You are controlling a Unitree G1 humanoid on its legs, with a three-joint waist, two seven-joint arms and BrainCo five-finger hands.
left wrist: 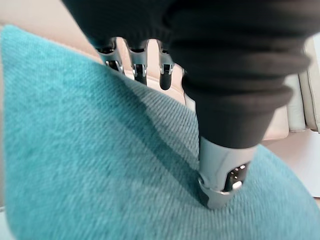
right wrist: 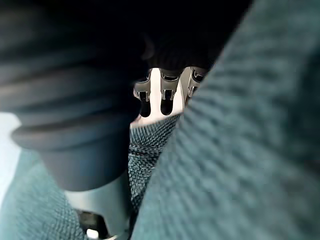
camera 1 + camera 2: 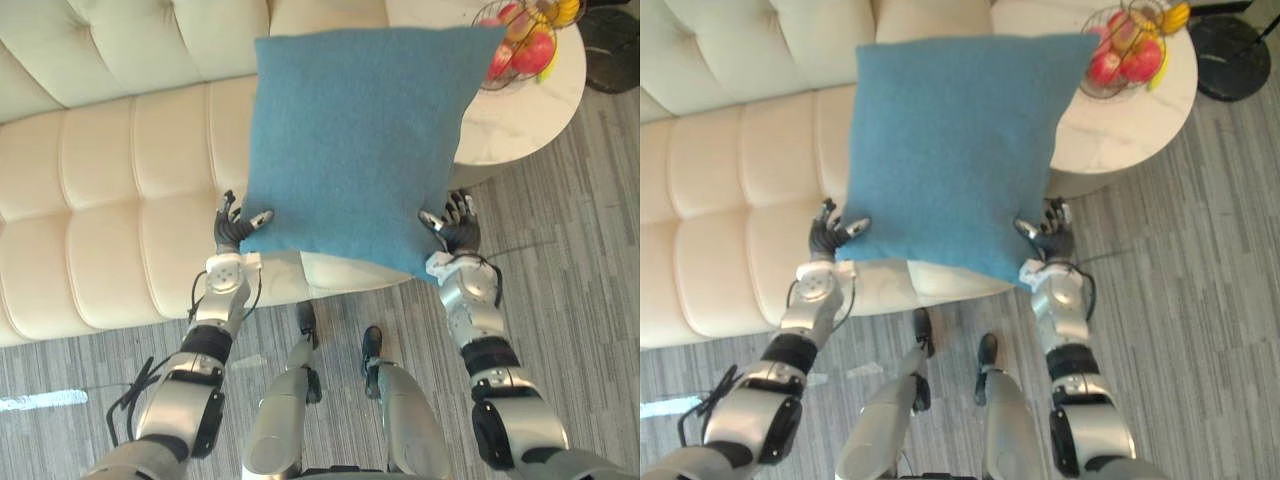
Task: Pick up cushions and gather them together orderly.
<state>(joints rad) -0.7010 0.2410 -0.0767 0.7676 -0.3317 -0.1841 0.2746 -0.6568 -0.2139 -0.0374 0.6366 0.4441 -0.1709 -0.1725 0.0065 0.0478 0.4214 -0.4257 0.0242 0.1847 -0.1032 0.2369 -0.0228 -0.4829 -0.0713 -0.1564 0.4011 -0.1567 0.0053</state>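
- A humanoid robot holds a blue cushion (image 3: 355, 140) in the air in front of a cream tufted sofa (image 3: 100, 190). The cushion hangs flat and broadside to the head camera, clear of the seat.
- The left hand (image 3: 235, 230) pinches the cushion's lower left corner. In the left wrist view its thumb (image 1: 220, 175) presses into the teal weave, and its fingers (image 1: 140, 67) reach round the far side of the cloth.
- The right hand (image 3: 458, 232) grips the lower right corner in the same way. In the right wrist view the fabric is bunched between the thumb side and the fingers (image 2: 167, 95) behind it.
- Holding both bottom corners probably stops the soft cushion folding or swinging, so it can be set down square rather than dropped.
- A round white desk (image 3: 520, 120) stands beside the sofa's end with a wire fruit basket (image 3: 520, 40) on it. The cushion's upper right corner overlaps the basket in the head views, though I cannot tell whether they touch.
- Held over the sofa's front edge and not over the grey floor (image 3: 580, 260), the cushion looks destined for the seat, where the gathering would be done.
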